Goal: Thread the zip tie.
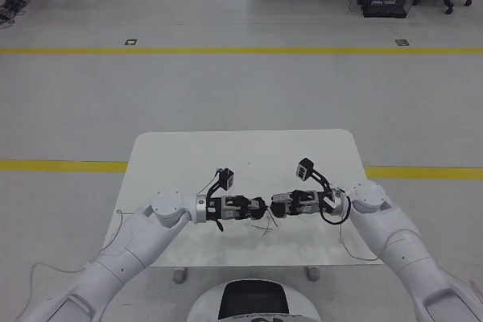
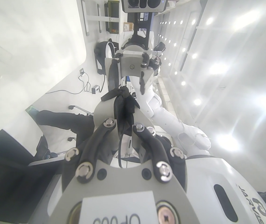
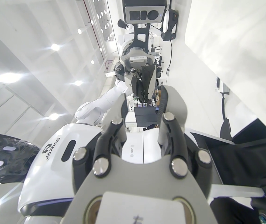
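The left gripper (image 2: 123,104) is pinched shut on what looks like the zip tie (image 2: 120,144), a thin dark strand running back between its fingers along the gripper's own line. Straight ahead, nearly tip to tip, the right gripper (image 3: 144,97) faces it, fingers spread and holding nothing.

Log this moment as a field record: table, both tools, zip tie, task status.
table: white, rounded corners
left tool: shut, fingertips pressed together, held above the table
right tool: open, facing the left tool nearly tip to tip
zip tie: likely the thin dark strand gripped between the left tool's fingers
status: no threaded loop visible
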You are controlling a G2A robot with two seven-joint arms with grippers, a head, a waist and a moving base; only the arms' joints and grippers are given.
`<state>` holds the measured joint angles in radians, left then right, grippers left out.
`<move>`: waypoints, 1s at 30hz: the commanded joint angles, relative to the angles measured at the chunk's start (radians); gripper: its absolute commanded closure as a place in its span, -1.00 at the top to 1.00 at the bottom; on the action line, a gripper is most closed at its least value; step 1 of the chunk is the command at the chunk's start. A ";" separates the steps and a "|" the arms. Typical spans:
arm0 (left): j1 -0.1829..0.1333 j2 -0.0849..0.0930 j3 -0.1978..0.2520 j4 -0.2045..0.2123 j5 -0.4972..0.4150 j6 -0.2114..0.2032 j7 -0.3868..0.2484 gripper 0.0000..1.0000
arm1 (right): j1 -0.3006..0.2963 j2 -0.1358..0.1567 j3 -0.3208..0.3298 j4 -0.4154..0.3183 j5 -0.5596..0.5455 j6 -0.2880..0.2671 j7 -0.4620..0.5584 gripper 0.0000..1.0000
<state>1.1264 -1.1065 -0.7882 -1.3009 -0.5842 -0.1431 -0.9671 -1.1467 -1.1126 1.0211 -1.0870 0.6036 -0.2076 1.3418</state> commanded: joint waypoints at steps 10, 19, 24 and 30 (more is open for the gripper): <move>0.004 0.002 -0.005 0.002 0.011 -0.039 0.004 -1.00 | -0.014 0.009 0.031 -0.011 0.022 -0.007 0.018 1.00; 0.020 0.021 -0.069 0.031 0.007 -0.142 -0.030 -1.00 | -0.014 0.009 0.031 -0.011 0.022 -0.007 0.018 1.00; 0.051 0.055 -0.160 0.007 0.031 -0.197 -0.078 -1.00 | -0.014 0.009 0.031 -0.011 0.022 -0.007 0.018 1.00; 0.098 0.080 -0.224 -0.038 0.032 -0.188 -0.093 -1.00 | -0.014 0.009 0.031 -0.011 0.022 -0.007 0.018 1.00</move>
<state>1.2191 -1.0286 -1.0072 -1.3326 -0.5534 -0.3335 -1.0582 -1.1609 -1.1041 1.0521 -1.0980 0.6254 -0.2149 1.3597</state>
